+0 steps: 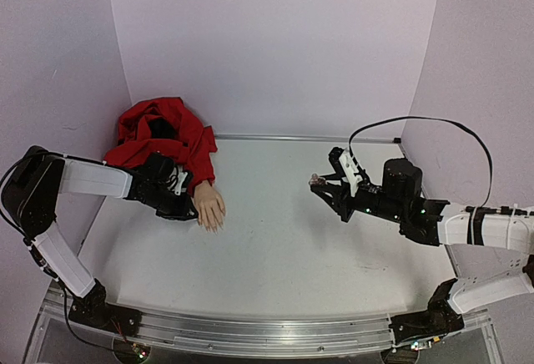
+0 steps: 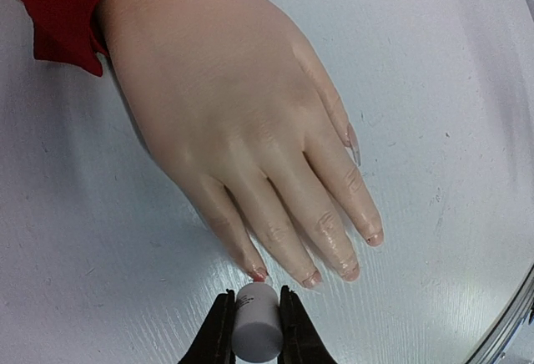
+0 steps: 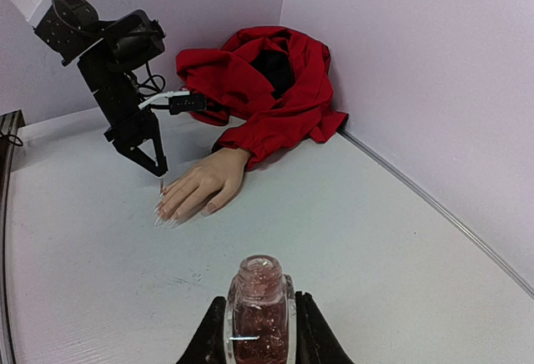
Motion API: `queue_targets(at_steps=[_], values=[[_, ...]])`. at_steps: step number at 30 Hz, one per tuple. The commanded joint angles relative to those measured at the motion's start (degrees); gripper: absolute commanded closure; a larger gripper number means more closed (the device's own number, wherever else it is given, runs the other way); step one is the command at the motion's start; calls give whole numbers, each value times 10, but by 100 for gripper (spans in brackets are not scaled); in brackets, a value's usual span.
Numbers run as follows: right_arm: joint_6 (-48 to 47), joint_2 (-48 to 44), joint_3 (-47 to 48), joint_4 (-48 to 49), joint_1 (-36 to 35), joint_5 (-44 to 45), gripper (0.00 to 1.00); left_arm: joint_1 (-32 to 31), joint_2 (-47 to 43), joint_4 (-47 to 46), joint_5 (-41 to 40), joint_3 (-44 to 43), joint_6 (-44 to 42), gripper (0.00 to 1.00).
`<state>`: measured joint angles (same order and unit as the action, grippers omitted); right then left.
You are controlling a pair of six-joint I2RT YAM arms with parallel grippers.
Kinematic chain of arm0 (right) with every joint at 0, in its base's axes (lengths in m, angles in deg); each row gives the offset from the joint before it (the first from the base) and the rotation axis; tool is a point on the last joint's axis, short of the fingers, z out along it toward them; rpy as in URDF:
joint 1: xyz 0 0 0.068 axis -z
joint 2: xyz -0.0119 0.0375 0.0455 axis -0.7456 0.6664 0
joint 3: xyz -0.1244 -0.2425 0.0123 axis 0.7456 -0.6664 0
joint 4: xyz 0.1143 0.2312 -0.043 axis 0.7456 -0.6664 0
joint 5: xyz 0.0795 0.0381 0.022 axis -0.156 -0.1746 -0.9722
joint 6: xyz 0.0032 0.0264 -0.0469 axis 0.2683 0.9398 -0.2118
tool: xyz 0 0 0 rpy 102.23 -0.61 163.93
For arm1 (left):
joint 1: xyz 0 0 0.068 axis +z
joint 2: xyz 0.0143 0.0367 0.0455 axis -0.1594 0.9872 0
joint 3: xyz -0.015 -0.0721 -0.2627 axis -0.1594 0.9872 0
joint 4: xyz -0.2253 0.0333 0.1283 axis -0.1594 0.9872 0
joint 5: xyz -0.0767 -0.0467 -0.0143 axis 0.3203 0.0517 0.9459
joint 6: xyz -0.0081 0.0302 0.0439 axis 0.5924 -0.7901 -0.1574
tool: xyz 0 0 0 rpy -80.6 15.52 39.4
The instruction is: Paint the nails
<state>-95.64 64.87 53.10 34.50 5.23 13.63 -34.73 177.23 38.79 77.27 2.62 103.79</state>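
Note:
The flesh-coloured mannequin hand (image 2: 242,113) lies palm down on the table, its red sleeve (image 1: 163,134) behind it. Its pale nails (image 2: 311,280) point at me; the little finger's nail (image 2: 259,274) looks reddish. My left gripper (image 2: 254,335) is shut on the white cap (image 2: 256,322), held just over that little fingertip; the brush below is hidden here. In the right wrist view, a thin stem (image 3: 161,185) reaches down from the left gripper (image 3: 154,159) to the fingertips. My right gripper (image 3: 260,335) is shut on the open pinkish glitter polish bottle (image 3: 260,310), held upright above the table, well to the right (image 1: 321,184).
The red fabric is bunched in the back left corner (image 3: 267,80). Lilac walls (image 1: 275,47) close the back and both sides. A metal rail (image 1: 250,331) runs along the near edge. The white tabletop (image 1: 275,239) lies between the two arms.

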Motion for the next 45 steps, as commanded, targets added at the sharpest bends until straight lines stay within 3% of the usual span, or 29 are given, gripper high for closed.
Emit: queue_targets(at_steps=[1, 45], values=[[1, 0, 7, 32, 3, -8, 100, -1, -27, -24, 2, -20, -7, 100], [2, -2, 6, 32, 3, -8, 100, -1, -8, -20, 5, 9, -7, 100]])
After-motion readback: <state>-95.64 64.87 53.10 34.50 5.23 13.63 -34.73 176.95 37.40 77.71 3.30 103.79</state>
